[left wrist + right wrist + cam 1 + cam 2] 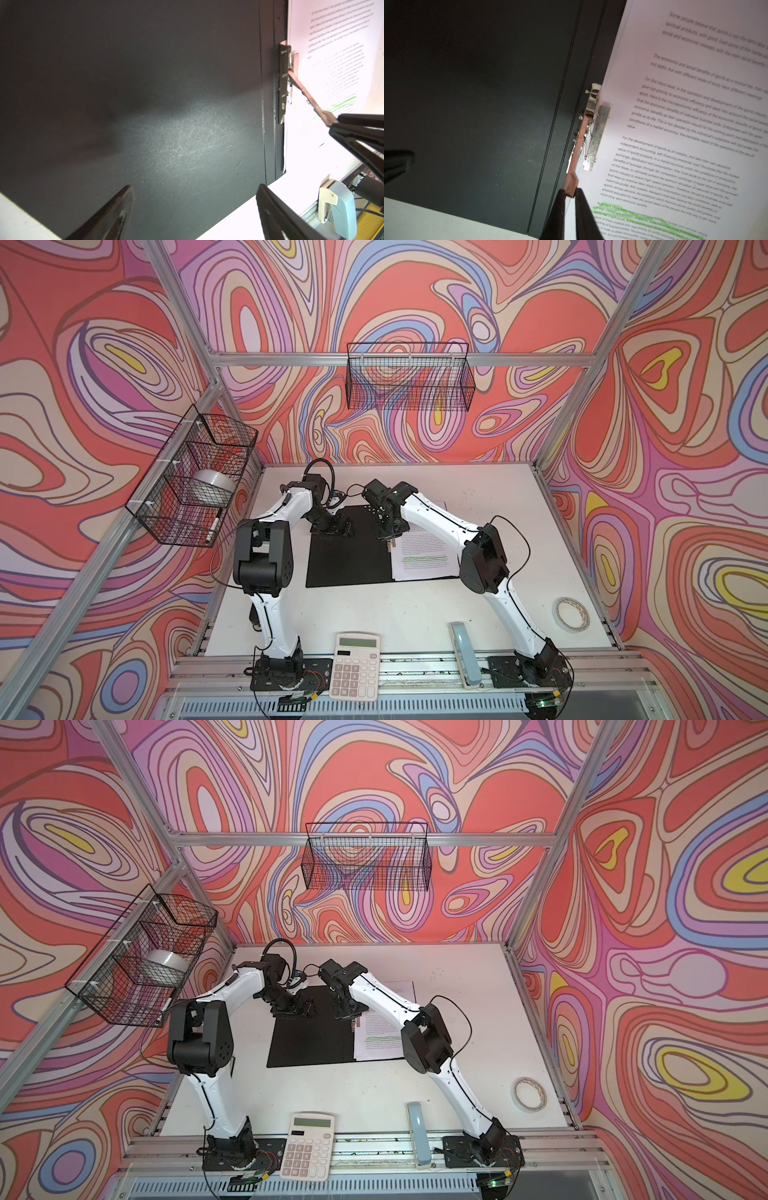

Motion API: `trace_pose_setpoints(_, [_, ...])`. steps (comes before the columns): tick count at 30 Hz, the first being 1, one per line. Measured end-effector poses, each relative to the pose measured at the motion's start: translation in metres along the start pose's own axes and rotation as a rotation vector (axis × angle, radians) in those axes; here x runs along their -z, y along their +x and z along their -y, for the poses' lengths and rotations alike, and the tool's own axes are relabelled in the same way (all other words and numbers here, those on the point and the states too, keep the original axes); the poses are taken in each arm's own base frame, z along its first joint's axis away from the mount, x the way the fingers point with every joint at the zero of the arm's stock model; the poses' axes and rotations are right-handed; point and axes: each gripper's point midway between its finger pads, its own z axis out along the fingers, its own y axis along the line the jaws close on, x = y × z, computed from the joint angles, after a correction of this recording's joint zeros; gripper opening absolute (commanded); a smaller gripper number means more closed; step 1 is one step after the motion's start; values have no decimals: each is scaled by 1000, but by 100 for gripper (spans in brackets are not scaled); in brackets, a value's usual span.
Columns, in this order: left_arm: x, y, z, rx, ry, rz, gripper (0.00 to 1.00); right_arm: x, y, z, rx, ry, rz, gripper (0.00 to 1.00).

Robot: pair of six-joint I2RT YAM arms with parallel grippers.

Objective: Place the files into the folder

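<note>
**Inspector:** What lay about the work, and what obstructed it?

**Examiner:** At the near edge of the white desk [374, 614] were a white plastic calculator [355, 668] and a grey-blue stapler [465, 655]. Both sat partly on the aluminium rail [415, 670]. A flat roll of pale tape [571, 614] lay to the right. All were well apart from the folder. The white right arm [436, 518] crossed above the papers and hid their far part in both top views.

**Inspector:** Materials and shapes?

**Examiner:** The flat folder [349, 556] lay open, its inside matt black and lightly scuffed. It had a metal spine clip [596, 133], with a copper-toned lever [576, 158] angled out from it. The files [685, 124], thin white printed sheets with green-highlighted lines, lay on the folder's right half with their edge against the clip. Whether the clip pressed them I could not tell.

**Inspector:** The grippers?

**Examiner:** The right gripper [570, 192] had its fingers closed on the lever's tip. The left gripper [194, 187] had its fingers spread wide over the black left half. Contact could not be determined.

**Inspector:** Containers?

**Examiner:** A black wire basket [195, 481] on the left wall held a silvery tape roll [214, 485] and a white marker [212, 526]. A second wire basket [409, 377] hung on the back wall.
</note>
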Motion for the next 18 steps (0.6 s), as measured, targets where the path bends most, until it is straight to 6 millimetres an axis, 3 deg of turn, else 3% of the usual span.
trace_pose_setpoints(18, [-3, 2, 1, 10, 17, -17, 92, -9, 11, 3, 4, 20, -36, 8])
